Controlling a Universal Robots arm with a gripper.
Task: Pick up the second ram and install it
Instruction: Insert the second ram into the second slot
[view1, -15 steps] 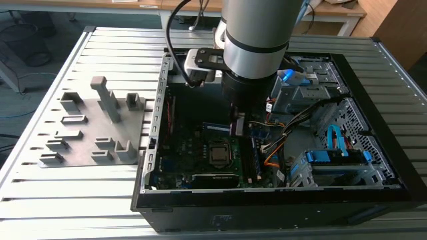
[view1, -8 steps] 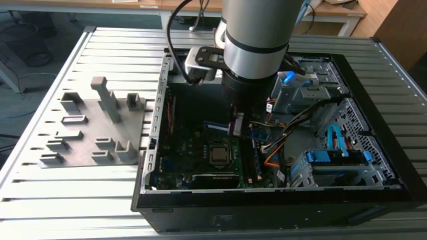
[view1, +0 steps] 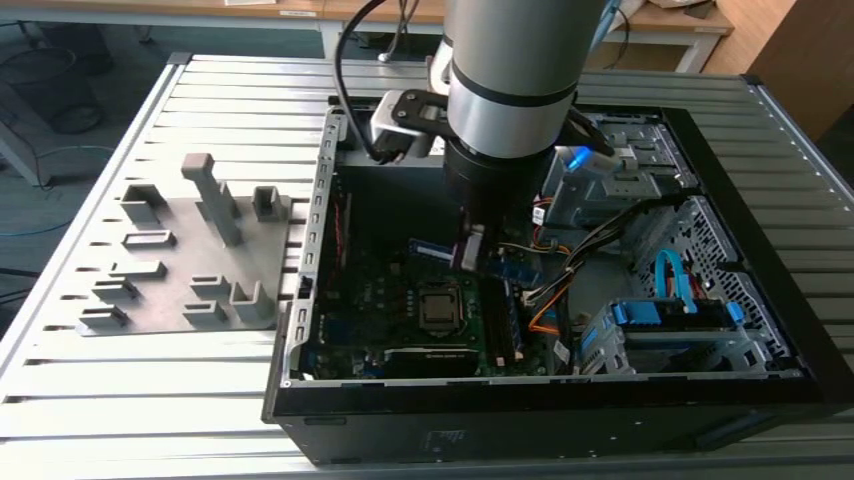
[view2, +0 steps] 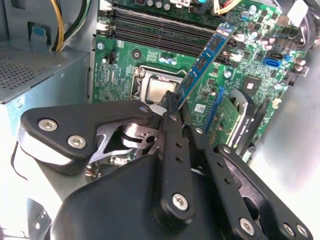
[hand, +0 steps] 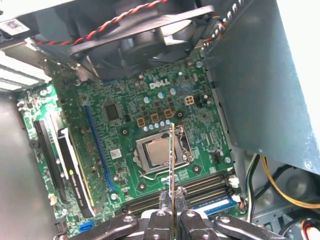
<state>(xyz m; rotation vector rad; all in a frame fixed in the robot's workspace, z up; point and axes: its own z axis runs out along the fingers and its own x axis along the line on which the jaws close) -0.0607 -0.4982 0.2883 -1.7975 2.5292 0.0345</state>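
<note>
My gripper (view1: 469, 255) hangs inside the open computer case (view1: 747, 385), shut on the second ram (view1: 430, 247). In the second wrist view the black fingers (view2: 172, 117) pinch the middle of that blue-green strip (view2: 207, 57), which slants out above the motherboard (view2: 125, 60) towards the dark memory slots (view2: 160, 30). The first wrist view shows the ram edge-on as a thin line (hand: 173, 155) rising from the fingertips (hand: 165, 200), over the processor socket (hand: 159, 152) and across the memory slots (hand: 200, 186). One slot there holds a bluish stick (hand: 214, 204).
A grey fixture plate (view1: 187, 250) with upright blocks lies on the slatted table at the exterior view's left. Inside the case are a fan (hand: 145, 35), loose cables (view1: 587, 250), a blue drive cage (view1: 667, 320) and an expansion card (hand: 65, 155).
</note>
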